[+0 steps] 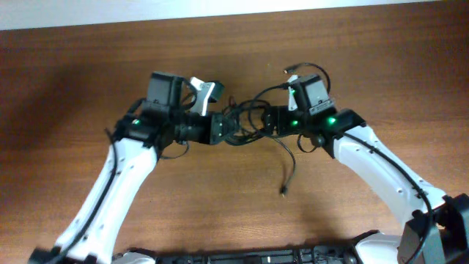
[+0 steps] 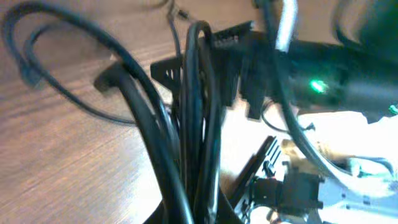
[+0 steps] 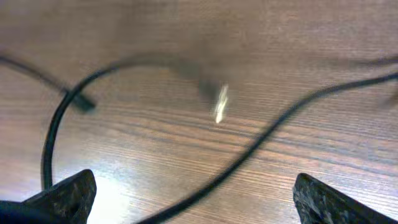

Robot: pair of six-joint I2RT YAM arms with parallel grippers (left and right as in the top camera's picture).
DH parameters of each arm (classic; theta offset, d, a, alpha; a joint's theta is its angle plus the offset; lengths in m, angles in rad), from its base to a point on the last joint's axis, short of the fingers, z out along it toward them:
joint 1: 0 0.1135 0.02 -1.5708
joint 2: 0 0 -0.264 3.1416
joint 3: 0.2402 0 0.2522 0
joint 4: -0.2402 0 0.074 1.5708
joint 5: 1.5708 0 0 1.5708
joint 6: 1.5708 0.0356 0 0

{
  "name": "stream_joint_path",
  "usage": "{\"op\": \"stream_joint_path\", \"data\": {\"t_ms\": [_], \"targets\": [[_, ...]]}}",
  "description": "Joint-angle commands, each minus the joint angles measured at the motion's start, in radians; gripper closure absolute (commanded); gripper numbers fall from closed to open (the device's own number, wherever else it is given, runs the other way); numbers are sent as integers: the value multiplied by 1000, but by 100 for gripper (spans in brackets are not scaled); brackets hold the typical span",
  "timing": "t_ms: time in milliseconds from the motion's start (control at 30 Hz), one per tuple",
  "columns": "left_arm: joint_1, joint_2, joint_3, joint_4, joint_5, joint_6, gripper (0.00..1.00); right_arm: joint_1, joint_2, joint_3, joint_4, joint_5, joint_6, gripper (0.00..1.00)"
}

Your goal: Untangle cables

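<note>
Centrally, one cable knot, two tools: left tool tight on it, right tool wide.

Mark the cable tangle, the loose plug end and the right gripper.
cable tangle (image 1: 245, 125), overhead: middle of the knot.
loose plug end (image 1: 283, 192), overhead: the cord's tip.
right gripper (image 3: 194, 186), right wrist: midway between fingertips.

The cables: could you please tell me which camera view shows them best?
Overhead: the whole tangle of cables shows, with one end trailing loose. Left wrist shows a blurred close-up bunch; right wrist only two blurred strands.
</note>
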Motion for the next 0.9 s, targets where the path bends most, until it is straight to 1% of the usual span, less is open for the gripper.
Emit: {"op": "stream_joint_path", "data": {"t_ms": [0,33,67,200,233,267,300,333,367,400,433,500,600,733,767,833,867], "targets": [[93,-198,14,-68,-112,65,100,-235,30,-20,-60,287,68,1],[95,-228,14,-93,-162,65,97,-282,30,-20,-82,275,68,1],[95,-239,14,-102,-179,65,97,-304,30,-20,-96,273,68,1],[94,-245,14,-109,-190,65,98,-361,30,-20,-121,274,61,1],[94,-245,14,-109,-208,65,96,-373,30,-20,-124,274,61,1],[94,-245,14,-109,-233,65,87,-390,30,-20,-128,272,64,1],[94,-245,14,-108,-239,64,66,-397,30,-20,-128,266,64,1],[94,-245,14,-107,-238,64,49,-401,30,-20,-129,261,64,1],[93,-245,14,-107,-238,60,35,-401,30,-20,-134,257,64,1],[93,-245,14,-107,-238,53,13,-401,30,-20,-135,249,61,1],[93,-244,14,-107,-238,53,6,-401,30,-20,-135,230,56,1],[93,-243,14,-106,-239,53,0,-401,30,-20,-134,209,56,1],[94,-243,14,-106,-238,53,1,-401,30,-20,-134,185,34,1],[93,-243,14,-105,-243,53,1,-382,30,-20,-69,-262,-251,1],[93,-243,14,-103,-250,53,1,-364,31,-20,-46,-349,-307,1],[93,-243,14,-99,-269,53,1,-313,33,-20,-12,-386,-356,0],[93,-243,14,-99,-276,53,1,-281,38,-20,2,-386,-389,5]]}}
